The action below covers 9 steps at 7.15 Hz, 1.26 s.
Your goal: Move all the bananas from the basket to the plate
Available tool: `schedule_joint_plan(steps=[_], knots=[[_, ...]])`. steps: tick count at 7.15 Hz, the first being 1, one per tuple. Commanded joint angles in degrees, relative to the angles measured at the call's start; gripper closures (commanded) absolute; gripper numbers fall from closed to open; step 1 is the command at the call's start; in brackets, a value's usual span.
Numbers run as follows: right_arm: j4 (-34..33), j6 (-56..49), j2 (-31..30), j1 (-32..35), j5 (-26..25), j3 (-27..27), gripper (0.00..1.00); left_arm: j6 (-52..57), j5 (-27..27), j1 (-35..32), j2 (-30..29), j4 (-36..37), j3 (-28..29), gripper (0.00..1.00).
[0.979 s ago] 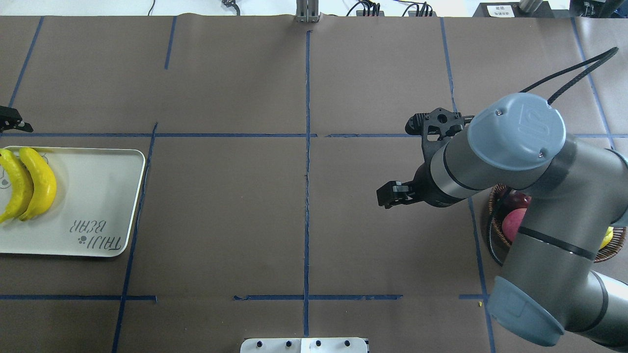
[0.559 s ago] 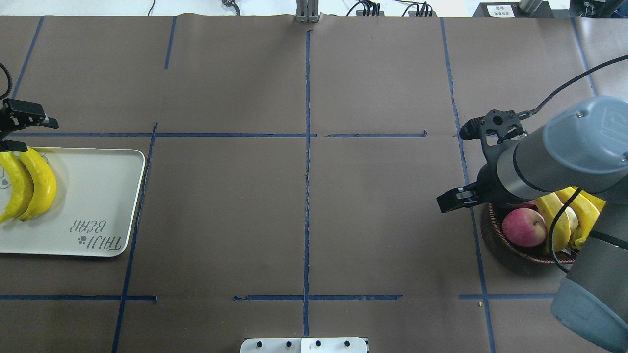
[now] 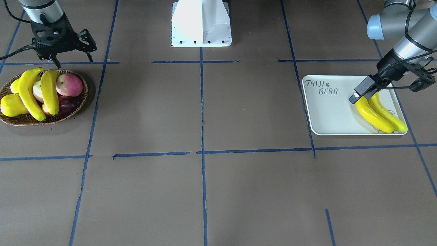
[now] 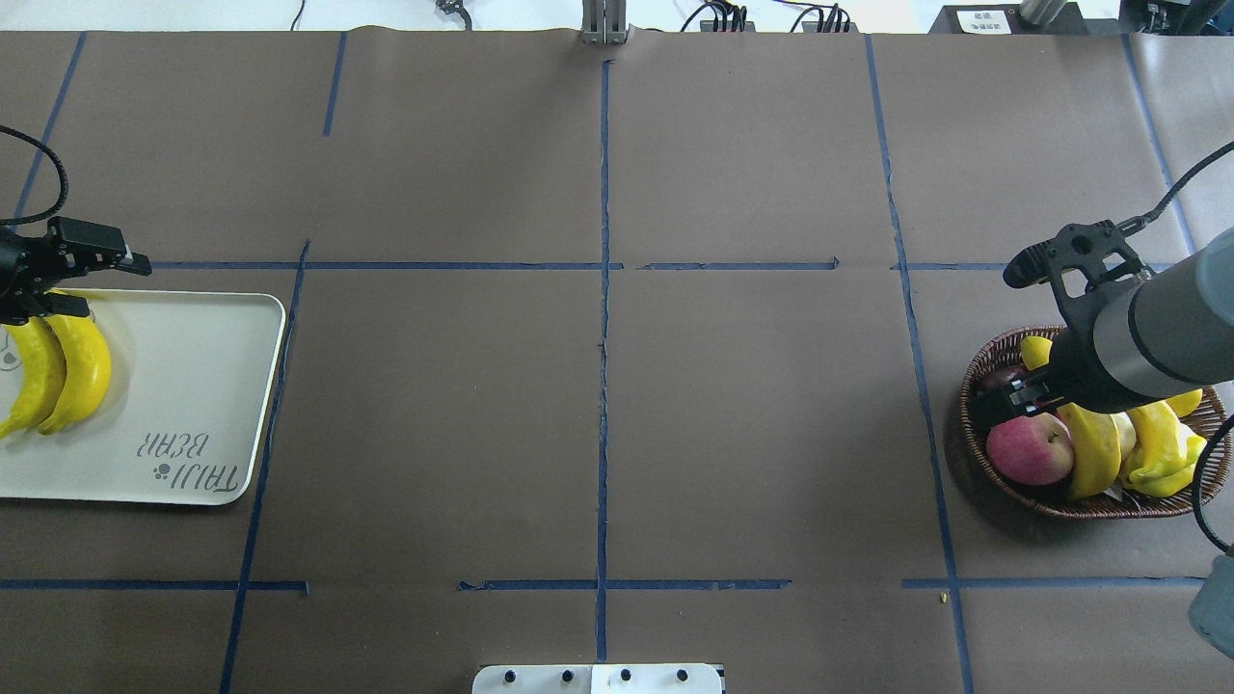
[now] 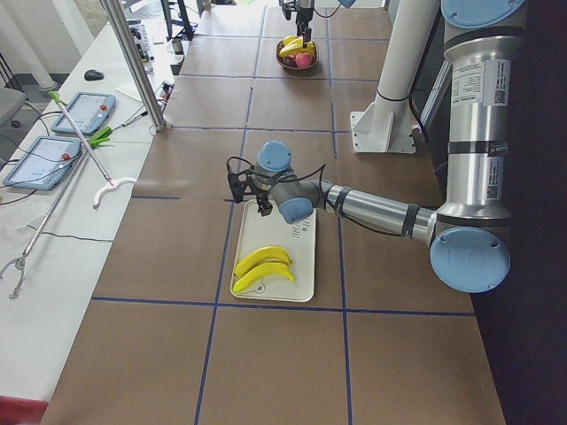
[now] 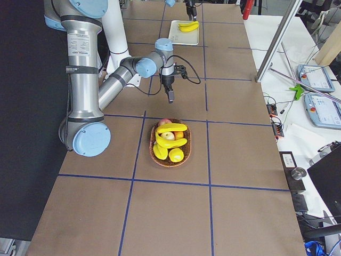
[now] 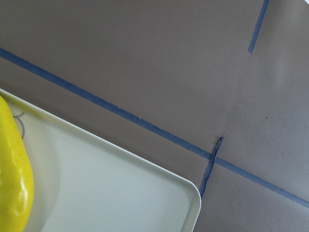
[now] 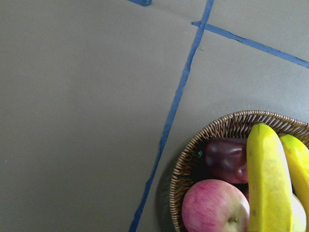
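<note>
Two bananas (image 4: pixel 82 361) (image 4: pixel 39 376) lie side by side on the white plate (image 4: pixel 193 386), also in the front view (image 3: pixel 372 114). My left gripper (image 4: pixel 101 284) is open and empty over their far tips at the plate's far edge. Two more bananas (image 3: pixel 27 94) (image 3: pixel 50 90) lie on other fruit in the wicker basket (image 3: pixel 82 99). My right gripper (image 3: pixel 73 61) is open and empty above the basket's inner side (image 4: pixel 1003 397). The right wrist view shows a banana (image 8: pixel 268 183) and the basket rim (image 8: pixel 193 154).
The basket also holds a pink apple (image 4: pixel 1030 448), a dark red fruit (image 8: pixel 227 157) and yellow pears (image 3: pixel 12 104). The white robot base (image 3: pixel 201 24) stands at the near middle. Blue tape lines cross the brown table between basket and plate.
My right arm has swung from the table's middle to the right, over the basket, which now shows. My left gripper has moved right, in over the plate's far edge.
</note>
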Motion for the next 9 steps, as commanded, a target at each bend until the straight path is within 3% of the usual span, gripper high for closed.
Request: schedule_joint_plan(steps=[1,3,4,7,9], knots=[[8.88,-1.66,-6.67,0.85,-0.01,-0.49,0.00,-0.01,0.03,0.14,0.13,0.04,-0.03,0.00],[25.58,-2.18,-14.08,3.04,3.39,-6.26,0.00,0.00,0.03,0.22,0.13,-0.05,-0.03,0.00],[30.71,-2.18,-16.02,3.49,4.03,-8.99,0.00,-0.01,0.03,0.31,0.22,-0.05,-0.03,0.00],[33.04,-0.52,-14.30,3.23,3.33,-16.20,0.01,0.00,-0.05,0.40,0.22,-0.05,-0.30,0.00],[33.04,-0.42,-14.19,3.05,3.33,-17.36,0.06,-0.01,-0.05,0.40,0.22,-0.05,-0.39,0.00]])
